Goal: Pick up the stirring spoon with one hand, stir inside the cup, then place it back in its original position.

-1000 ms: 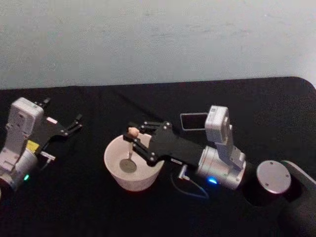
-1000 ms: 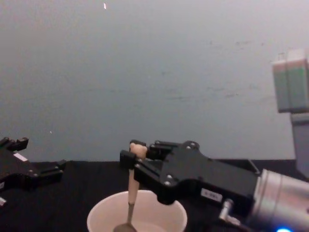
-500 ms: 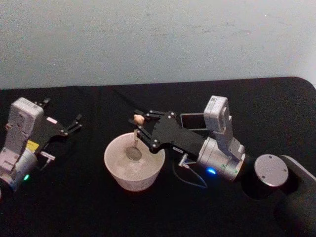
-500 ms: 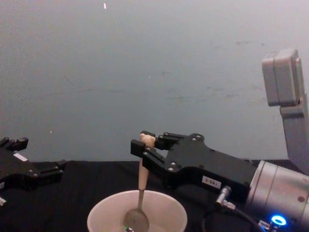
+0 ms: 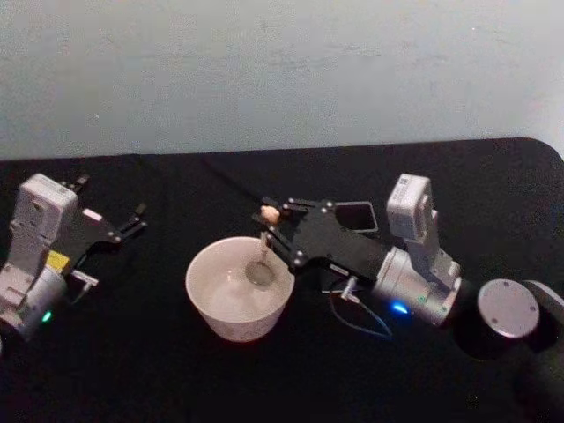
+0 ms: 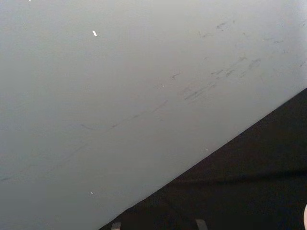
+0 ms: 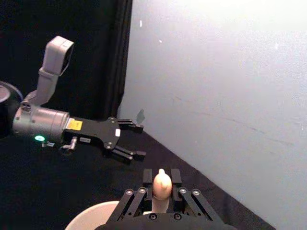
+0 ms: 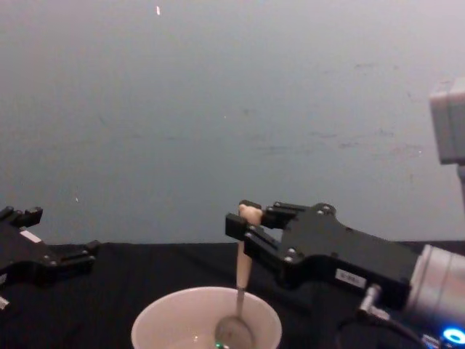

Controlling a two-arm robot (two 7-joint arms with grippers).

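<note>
My right tool (image 5: 270, 220), clamped on the spoon (image 5: 259, 273), has swept it across the cup (image 5: 231, 324): stirring continues. Left tool (image 5: 112, 199) parked, spread wide.

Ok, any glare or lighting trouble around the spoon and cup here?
Head view: the black right tool and the idle left tool nearly merge with the black cloth, while the cup is brightly lit. Chest view: the stirring spoon's handle stands out against the black cloth, with a small green glint in the cup. Right wrist view: part of the wall is glaringly bright.
</note>
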